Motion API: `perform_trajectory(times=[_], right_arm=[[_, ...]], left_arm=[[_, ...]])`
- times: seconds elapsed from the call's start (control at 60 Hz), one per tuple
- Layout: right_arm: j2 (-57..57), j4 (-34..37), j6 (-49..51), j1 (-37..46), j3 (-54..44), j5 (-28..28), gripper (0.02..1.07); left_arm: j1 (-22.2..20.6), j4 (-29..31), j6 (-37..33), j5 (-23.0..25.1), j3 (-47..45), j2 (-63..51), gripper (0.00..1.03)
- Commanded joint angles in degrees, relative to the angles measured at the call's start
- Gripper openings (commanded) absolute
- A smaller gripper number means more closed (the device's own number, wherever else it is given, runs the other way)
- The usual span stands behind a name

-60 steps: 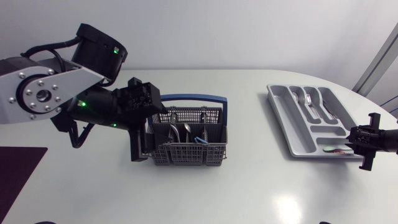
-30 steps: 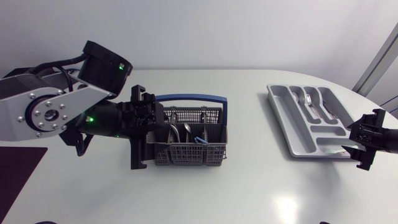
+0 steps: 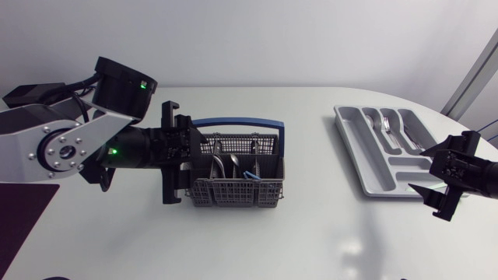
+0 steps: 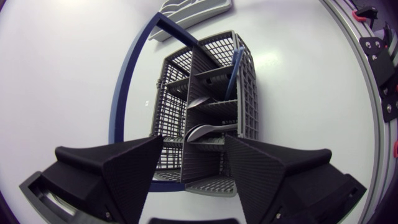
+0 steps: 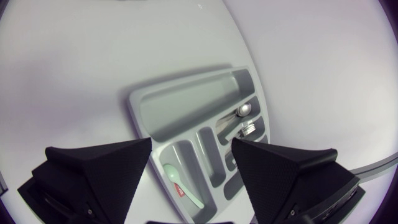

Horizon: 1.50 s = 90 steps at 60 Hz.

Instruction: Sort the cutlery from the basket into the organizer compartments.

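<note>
The grey wire basket [image 3: 233, 190] with a blue handle [image 3: 237, 123] stands mid-table, holding spoons [image 3: 226, 163] and a blue-handled piece [image 3: 250, 173]. My left gripper [image 3: 176, 152] is at the basket's left end, open and holding nothing. From the left wrist, the basket [image 4: 208, 93] and its spoons [image 4: 202, 130] lie just ahead of the gripper [image 4: 188, 168]. The grey organizer [image 3: 350, 138] sits at the right with forks [image 3: 389, 128] in it. My right gripper [image 3: 426, 173] hovers open by its near right corner. The right wrist view shows the organizer [image 5: 180, 106] with a pale-handled piece [image 5: 184, 188] in one compartment.
The white table's curved right edge [image 3: 467, 132] runs close behind the organizer. A dark mat [image 3: 19, 214] lies at the near left. Bare tabletop [image 3: 319, 202] lies between basket and organizer.
My right gripper has opened and pulled back from the organizer, leaving the pale-handled piece in a compartment. The left gripper shifted slightly at the basket's end, its fingers a little closer together.
</note>
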State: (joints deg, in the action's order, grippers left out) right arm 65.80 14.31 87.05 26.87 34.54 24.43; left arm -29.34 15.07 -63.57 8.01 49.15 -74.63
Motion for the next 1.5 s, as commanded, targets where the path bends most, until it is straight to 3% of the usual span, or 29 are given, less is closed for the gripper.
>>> perform_trajectory(times=[0.0,0.333,0.617,0.717,1.033,1.333,1.483], right_arm=[[-4.7,3.2,-4.3,-3.6,-2.1,0.4,0.95],[-18.3,14.5,-25.3,-26.3,-1.5,-5.5,0.96],[-19.6,15.8,-40.1,-46.0,-0.3,-14.7,0.96],[-19.6,15.9,-43.2,-51.4,0.0,-17.0,0.96],[-18.4,15.1,-46.4,-56.8,0.9,-18.1,0.96],[-15.6,12.8,-48.9,-61.0,1.8,-19.0,0.96],[-14.8,12.0,-49.0,-61.6,1.8,-19.0,0.96]], left_arm=[[0.3,-0.8,-3.2,-0.4,-2.1,-0.6,0.59],[0.6,-5.0,-5.7,-0.4,-2.9,-4.0,0.48],[0.6,-10.0,-8.5,-2.1,-4.1,-7.1,0.46],[0.3,-11.7,-10.1,-2.6,-4.4,-7.9,0.39],[-0.7,-13.9,-11.0,-3.8,-3.3,-10.6,0.39],[-1.9,-14.6,-11.8,-4.4,-3.0,-11.5,0.25],[-2.4,-14.6,-11.9,-4.8,-3.2,-11.4,0.25]])
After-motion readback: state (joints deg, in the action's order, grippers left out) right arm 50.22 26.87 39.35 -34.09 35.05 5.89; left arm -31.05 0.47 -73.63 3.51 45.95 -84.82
